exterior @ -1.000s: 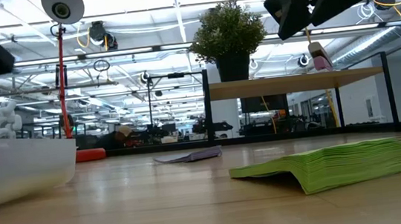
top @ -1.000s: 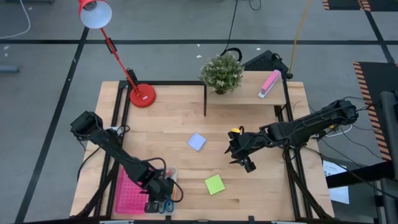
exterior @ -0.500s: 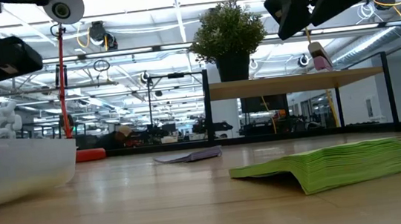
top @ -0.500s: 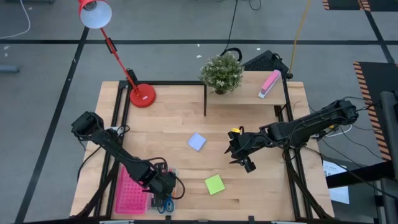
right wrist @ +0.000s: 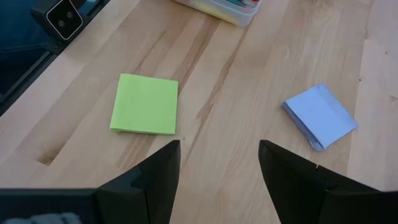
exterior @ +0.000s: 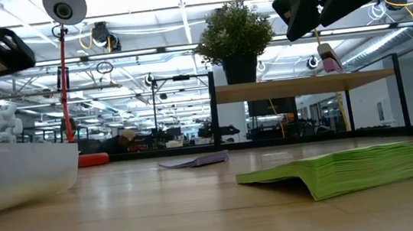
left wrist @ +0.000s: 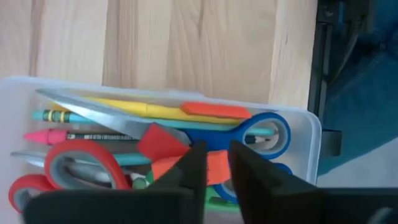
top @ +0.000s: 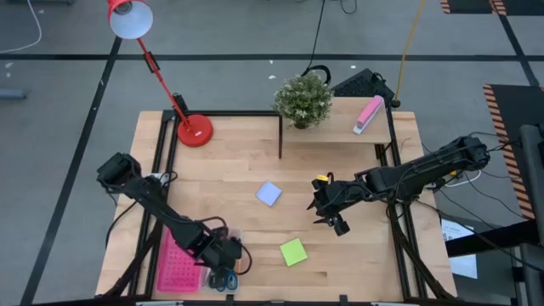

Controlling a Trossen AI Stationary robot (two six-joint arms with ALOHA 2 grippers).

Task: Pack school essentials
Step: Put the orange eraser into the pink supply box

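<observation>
Left tool (left wrist: 214, 163) clenched, empty, above your clear box (left wrist: 298, 121) with scissors (left wrist: 261, 134), lower left | right tool (right wrist: 217, 163) released, mid-right | green pad (top: 293, 252), blue pad (top: 269, 194) on tabletop (top: 238, 161)

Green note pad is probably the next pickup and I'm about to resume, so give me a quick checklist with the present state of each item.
1. Green note pad lies flat on the table, nothing on it: ok.
2. Right gripper open, raised above the table, holding nothing: ok.
3. Blue note pad lies apart from the green one: ok.
4. Left gripper is over the clear box with the scissors, nearly closed: ok.
5. Room left in the box for a pad: cannot tell.
</observation>
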